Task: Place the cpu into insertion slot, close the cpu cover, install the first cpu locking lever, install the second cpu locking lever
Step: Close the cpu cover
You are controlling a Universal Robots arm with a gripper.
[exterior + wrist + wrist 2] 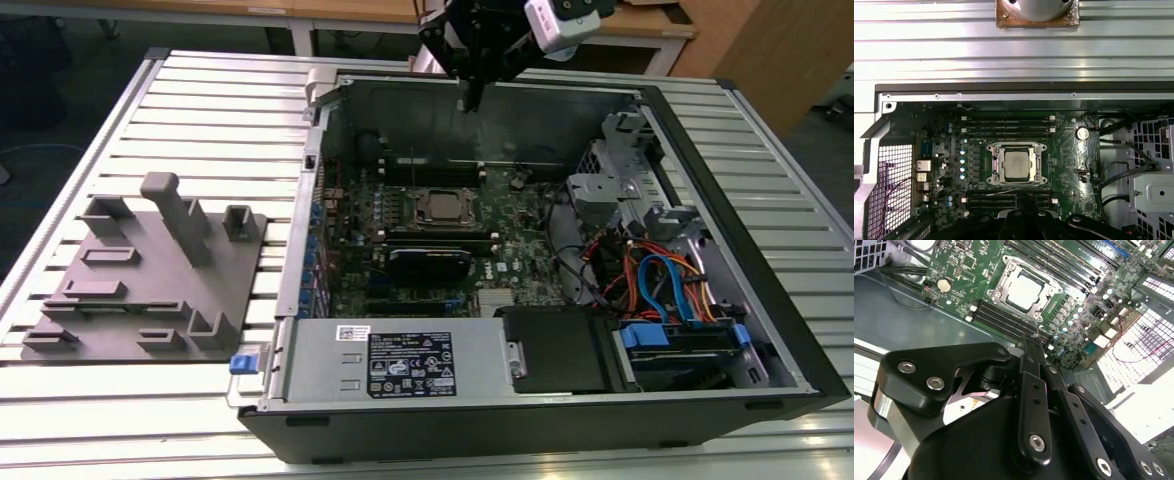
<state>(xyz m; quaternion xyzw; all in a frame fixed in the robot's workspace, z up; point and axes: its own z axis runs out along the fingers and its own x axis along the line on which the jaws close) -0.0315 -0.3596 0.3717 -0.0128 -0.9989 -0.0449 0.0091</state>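
Observation:
The cpu [438, 207] [1025, 290] [1017, 165], a small silver-grey square, lies flat in the insertion slot [1040, 176] on the green motherboard inside the open computer case. The silvery cpu cover [1002, 289] [996, 165] lies down around it as a frame, its cut-out showing the chip's top. My gripper [473, 103] [1034, 338] [1029, 197] hangs well over the board and apart from the socket. Its thin black fingers are pressed together with nothing between them. I cannot make out how the locking levers stand.
A grey fixture plate [147, 270] with upright blocks lies at the exterior view's left. Inside the case sit a labelled power supply [400, 360], a black card [427, 262], memory slots [1006, 125], a metal drive cage [607, 185] and coloured cables [667, 290].

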